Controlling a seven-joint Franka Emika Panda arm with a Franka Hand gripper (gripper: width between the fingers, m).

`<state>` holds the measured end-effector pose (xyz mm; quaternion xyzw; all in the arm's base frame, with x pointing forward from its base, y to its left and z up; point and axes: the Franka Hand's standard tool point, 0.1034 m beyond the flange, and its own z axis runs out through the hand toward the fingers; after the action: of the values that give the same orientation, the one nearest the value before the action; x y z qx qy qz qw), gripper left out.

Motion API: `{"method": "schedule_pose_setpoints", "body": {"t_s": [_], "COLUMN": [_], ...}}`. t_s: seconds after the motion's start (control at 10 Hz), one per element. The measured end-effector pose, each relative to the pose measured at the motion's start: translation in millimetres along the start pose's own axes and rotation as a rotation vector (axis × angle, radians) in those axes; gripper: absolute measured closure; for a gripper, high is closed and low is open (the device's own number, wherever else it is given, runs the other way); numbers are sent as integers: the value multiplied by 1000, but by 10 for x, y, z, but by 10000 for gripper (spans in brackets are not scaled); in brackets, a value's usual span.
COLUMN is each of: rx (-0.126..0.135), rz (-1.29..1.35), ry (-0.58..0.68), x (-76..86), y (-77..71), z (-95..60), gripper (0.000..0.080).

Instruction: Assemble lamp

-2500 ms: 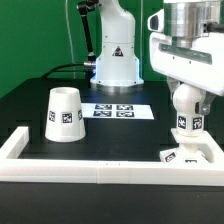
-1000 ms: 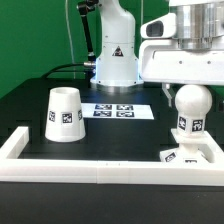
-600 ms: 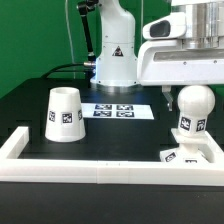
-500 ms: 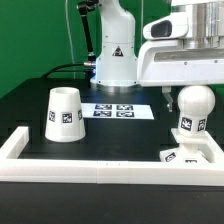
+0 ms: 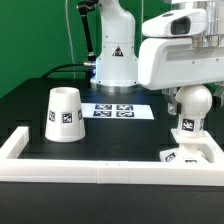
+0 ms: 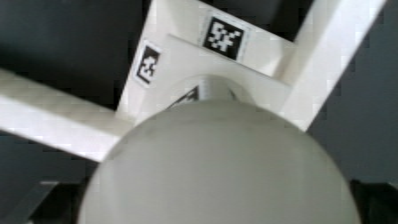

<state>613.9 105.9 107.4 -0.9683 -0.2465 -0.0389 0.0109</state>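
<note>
The white round bulb (image 5: 196, 106) stands upright on the flat square base (image 5: 190, 156) at the exterior view's right, inside the rail's corner. My gripper (image 5: 193, 97) hangs right over the bulb's top, jaws apart, with one dark finger (image 5: 170, 98) beside the bulb and not pressing on it. In the wrist view the bulb (image 6: 214, 165) fills the picture between the fingers, above the tagged base (image 6: 187, 45). The cone-shaped shade (image 5: 64, 113) stands alone, wide end down, at the exterior view's left.
The marker board (image 5: 115, 110) lies flat mid-table behind the parts. The long white border rail (image 5: 90, 172) runs along the front and turns up both sides. The arm's white pedestal (image 5: 113, 60) stands at the back.
The gripper made a quarter turn and opened wider around the bulb's top. The bulb turned; base and shade stayed put.
</note>
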Motion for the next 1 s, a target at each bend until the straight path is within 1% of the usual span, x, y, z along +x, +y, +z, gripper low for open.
{"method": "schedule_pose_setpoints", "body": {"t_s": [0.2,0.5,0.7,0.8,0.9,1.0], "rx": [-14,-22,-22,-28,-40,-43], "rz": [-171,-405,-575,-630,-649,-712], "ry": [-6,-36,-52,-50,-45,-50], "x": [-5,-20,15,27,37,32], "y": [20,-12,-4,22,33,38], "z": [-5,9,-8,-31,-51,-49], "gripper": [100,100,100,100,100,100]}}
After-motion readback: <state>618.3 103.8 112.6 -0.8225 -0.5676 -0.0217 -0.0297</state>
